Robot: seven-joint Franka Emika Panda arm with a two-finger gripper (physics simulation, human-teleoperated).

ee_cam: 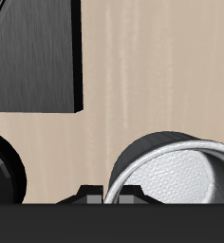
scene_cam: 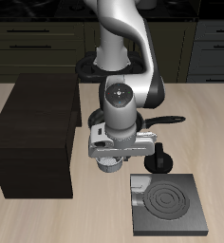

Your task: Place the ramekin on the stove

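Note:
The ramekin [ee_cam: 185, 176], a small round grey-white cup with a pale inside, fills the lower right of the wrist view close to the camera. My gripper [ee_cam: 109, 195] is shut on its wall, with the fingers standing close together at its rim. In the exterior view the gripper [scene_cam: 109, 161] hangs over the middle of the table, and the ramekin [scene_cam: 108, 169] shows only as a grey bit under the hand. The stove [scene_cam: 168, 202], a flat dark grey plate with ring marks, lies nearer the table's front edge, apart from the ramekin. One corner of the stove [ee_cam: 33, 52] shows in the wrist view.
A big dark wooden box [scene_cam: 38, 133] stands beside the arm. A small black knobbed pot [scene_cam: 159, 158] sits just behind the stove, close to the gripper, and also shows in the wrist view [ee_cam: 0, 169]. The frying pan's black handle [scene_cam: 169, 120] sticks out farther back.

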